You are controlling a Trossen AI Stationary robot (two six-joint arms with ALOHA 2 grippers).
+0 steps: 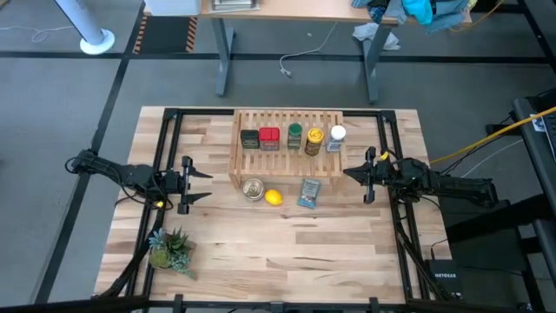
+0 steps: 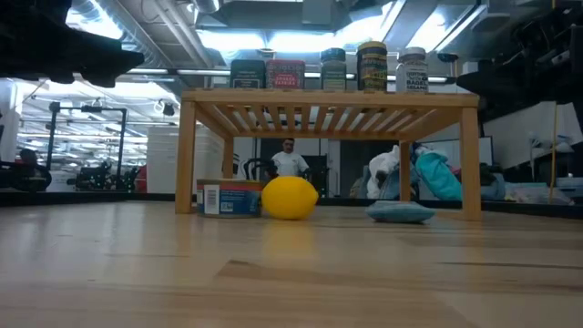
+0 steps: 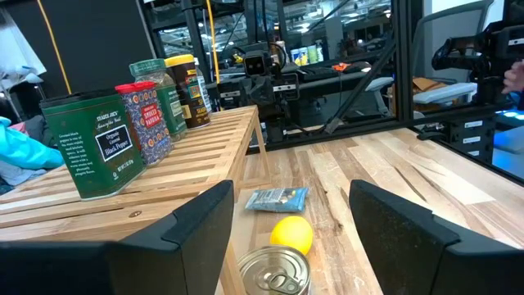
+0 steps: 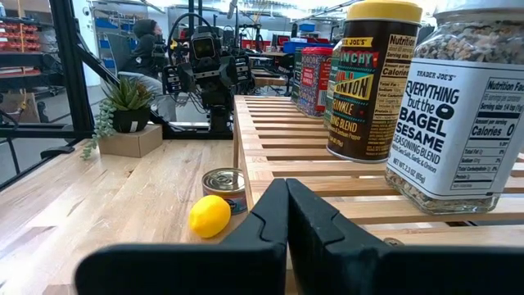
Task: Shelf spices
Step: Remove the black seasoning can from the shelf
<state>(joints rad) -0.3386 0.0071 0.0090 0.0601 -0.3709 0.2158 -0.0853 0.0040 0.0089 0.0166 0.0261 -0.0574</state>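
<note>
From above, five spice containers are seen in a row on the wooden rack (image 1: pixel 287 139): dark tin (image 1: pixel 249 139), red tin (image 1: pixel 269 137), green-lidded jar (image 1: pixel 294 136), yellow-lidded jar (image 1: pixel 314 141), white-lidded jar (image 1: pixel 337 137). At table level, a lemon (image 2: pixel 290 197) is seen in front of the rack. The left gripper (image 3: pixel 291 217) is held apart at the rack's left; the right gripper (image 4: pixel 286 215), at its right, is closed together.

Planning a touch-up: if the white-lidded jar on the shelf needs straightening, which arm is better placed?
Right, probably. The right gripper waits off the shelf end where the white-lidded jar stands, though its jaws are shut. The left gripper sits off the opposite end.
</note>
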